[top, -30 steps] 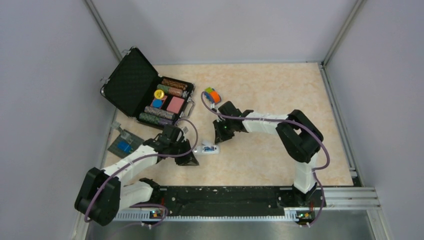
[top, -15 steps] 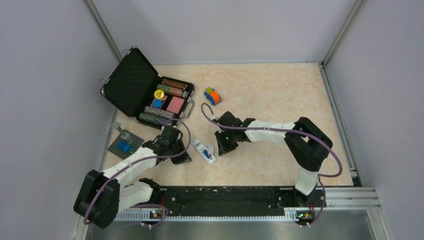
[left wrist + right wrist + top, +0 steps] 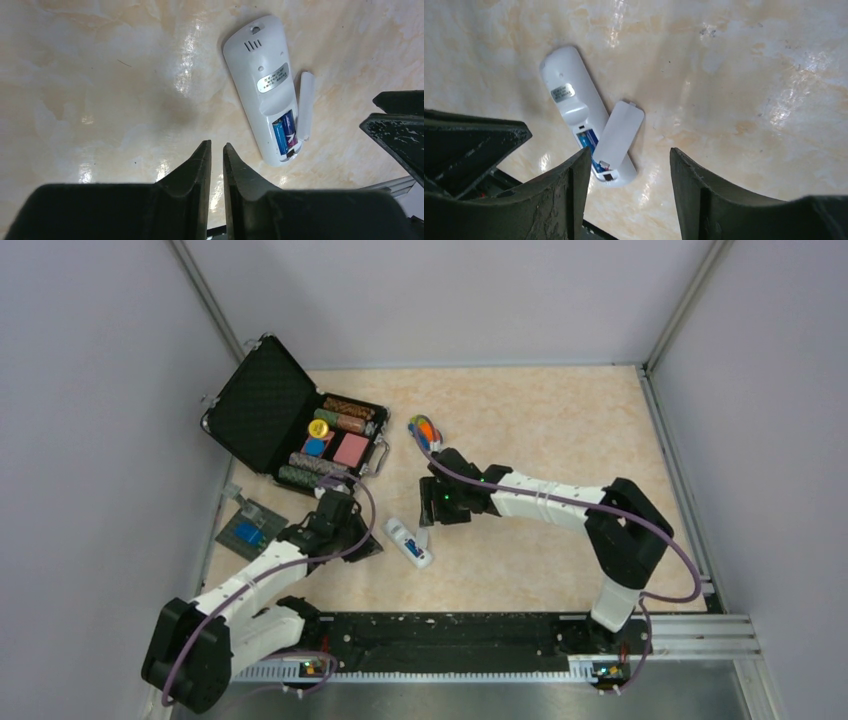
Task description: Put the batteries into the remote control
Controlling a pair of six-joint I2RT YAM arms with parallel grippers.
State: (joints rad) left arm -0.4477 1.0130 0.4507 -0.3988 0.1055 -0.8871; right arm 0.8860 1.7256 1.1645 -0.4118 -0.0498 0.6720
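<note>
The left gripper (image 3: pixel 216 150) has its jaws almost together, only a thin slit between them, and grips nothing; it hovers over bare table (image 3: pixel 550 420) just beside the remote control (image 3: pixel 257 65). The right gripper (image 3: pixel 628 155) stands wide open and empty above the same handset. The remote lies back-up between the two grippers, its compartment uncovered, with both batteries (image 3: pixel 283 134) seated side by side inside, one blue and one darker. The loose battery cover (image 3: pixel 619 132) leans against the remote, partly over that compartment. Farther off, the black case (image 3: pixel 262 405) lies open, holding striped chip stacks (image 3: pixel 315 472) and coloured tiles. A toy car (image 3: pixel 424 428) sits near the right wrist.
</note>
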